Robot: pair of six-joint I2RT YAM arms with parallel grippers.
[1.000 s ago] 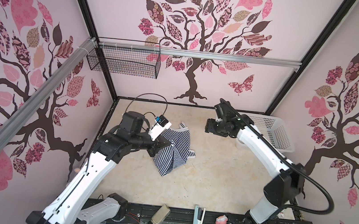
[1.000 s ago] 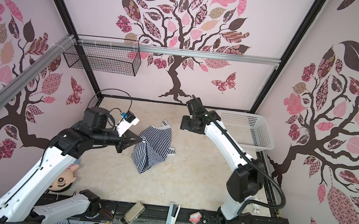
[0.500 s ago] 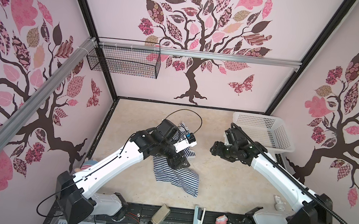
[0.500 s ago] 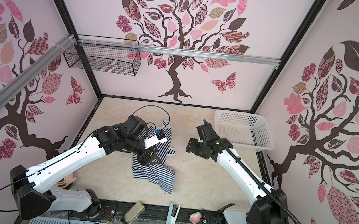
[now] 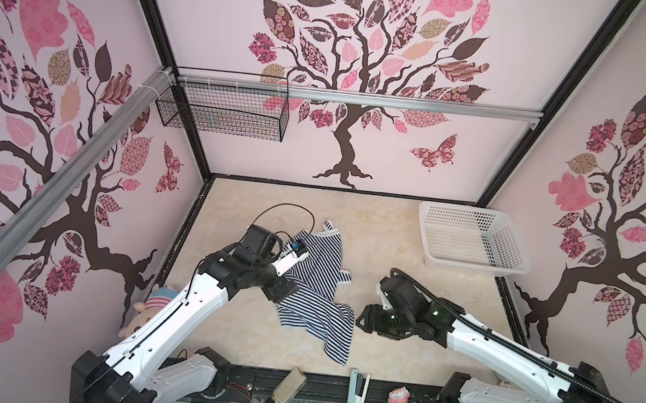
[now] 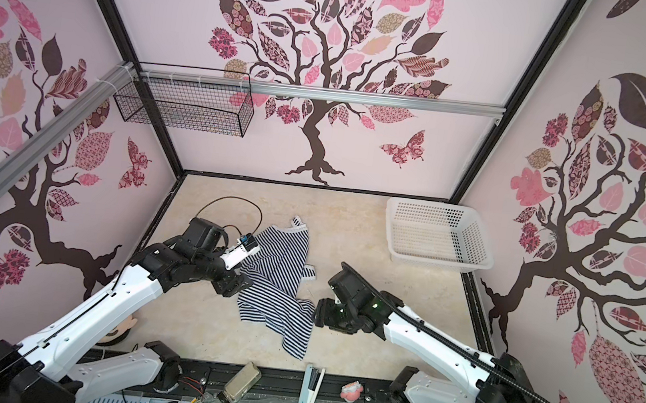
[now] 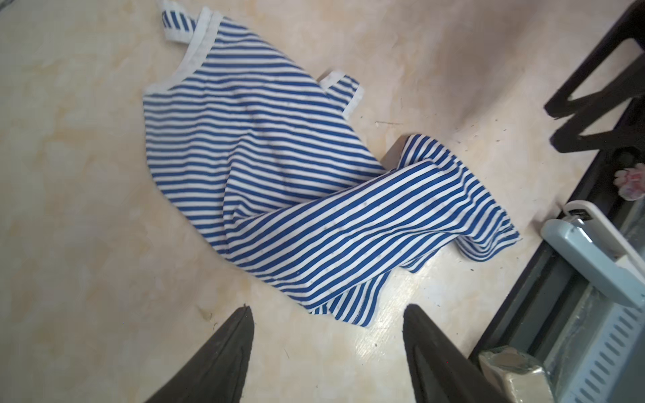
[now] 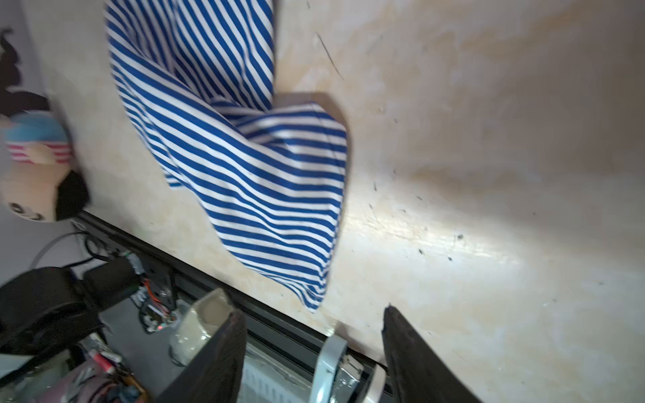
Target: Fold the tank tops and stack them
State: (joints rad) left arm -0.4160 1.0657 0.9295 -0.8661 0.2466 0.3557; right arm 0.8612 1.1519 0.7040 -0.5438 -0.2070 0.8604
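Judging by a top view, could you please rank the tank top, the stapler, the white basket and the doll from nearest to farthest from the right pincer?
From the right pincer:
1. tank top, just beside it, mid-table.
2. stapler, on the front rail.
3. white basket, back right corner.
4. doll, at the left edge.

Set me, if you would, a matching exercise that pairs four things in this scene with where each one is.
Things:
1. navy-and-white striped fabric tank top
2. white perforated plastic basket
3. black wire mesh basket
4. plush doll with a pink-striped cap

Places:
A. hung up above the table, at the back left
B. by the table's near left corner
C. crumpled in the middle of the table
D. at the table's far right corner

Pairs: 1-C, 2-D, 3-A, 4-B
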